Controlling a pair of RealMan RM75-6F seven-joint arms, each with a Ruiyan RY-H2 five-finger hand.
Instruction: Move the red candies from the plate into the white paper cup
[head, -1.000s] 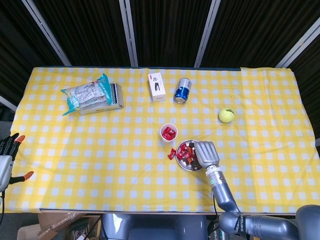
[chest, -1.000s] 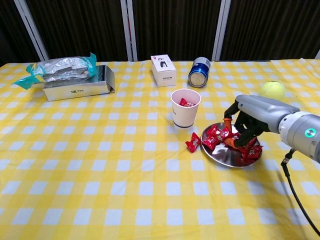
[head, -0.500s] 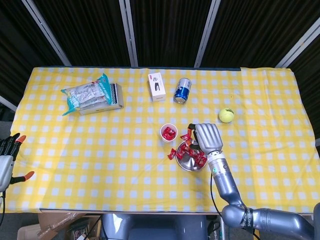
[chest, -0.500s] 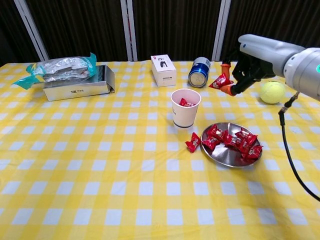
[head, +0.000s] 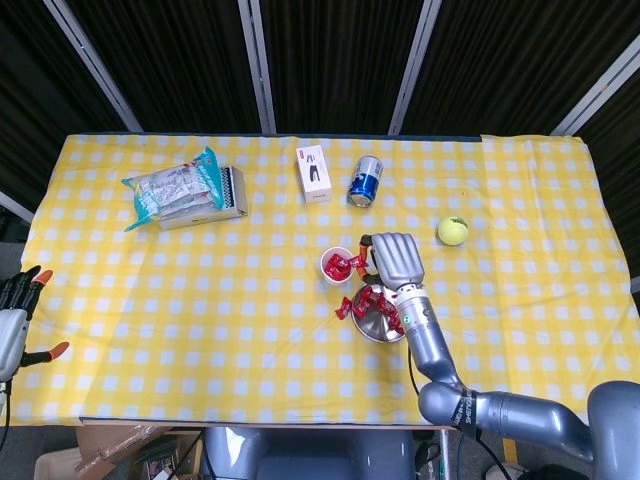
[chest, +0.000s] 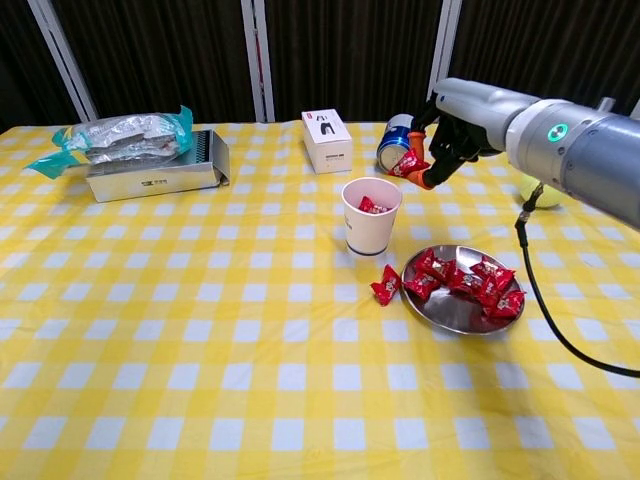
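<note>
One red candy pinched in right hand fingers; no label legible.

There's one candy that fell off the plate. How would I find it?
Find the white paper cup mid-table and the silver plate beside it. The fallen candy lies on the yellow checked cloth by the plate's left rim, the only red candy not in plate, cup or hand.

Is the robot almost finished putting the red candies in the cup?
Not yet. Some red candy already sits in the white paper cup. The right hand holds one candy in the air, near the cup. Several candies are still on the plate, and one stray candy lies on the tablecloth beside it.
</note>
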